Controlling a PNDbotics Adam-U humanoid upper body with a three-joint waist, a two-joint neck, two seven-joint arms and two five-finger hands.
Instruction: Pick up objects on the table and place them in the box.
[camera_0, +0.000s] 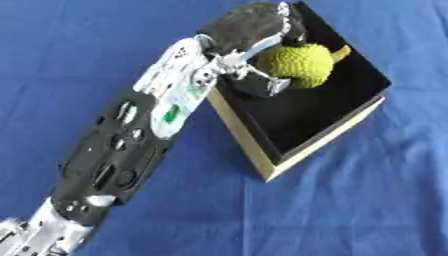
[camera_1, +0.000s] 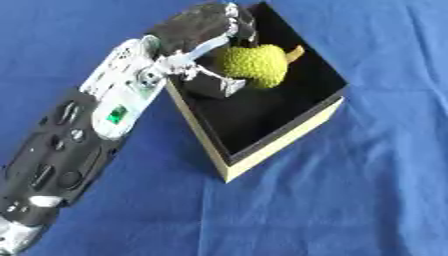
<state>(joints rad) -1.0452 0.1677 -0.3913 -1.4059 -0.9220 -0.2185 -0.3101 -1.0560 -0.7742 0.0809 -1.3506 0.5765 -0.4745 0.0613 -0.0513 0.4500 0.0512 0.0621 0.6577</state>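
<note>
1. Left hand (camera_0: 249, 42) over the far corner of the box (camera_0: 302, 150), fingers curled round a bumpy green fruit (camera_0: 297, 65) with a yellowish stem end; fruit sits inside the box opening, can't tell if it touches the floor.
2. Risk: letting go high, fruit rolls or bounces against the wall.
3. Risk: hand lies across the far-left rim; pulling back could drag or tip the box on the blue tabletop (camera_0: 376, 210).
4. Right hand not visible.

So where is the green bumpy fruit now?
The green bumpy fruit is over the far end of the box, held in the left hand.
</note>
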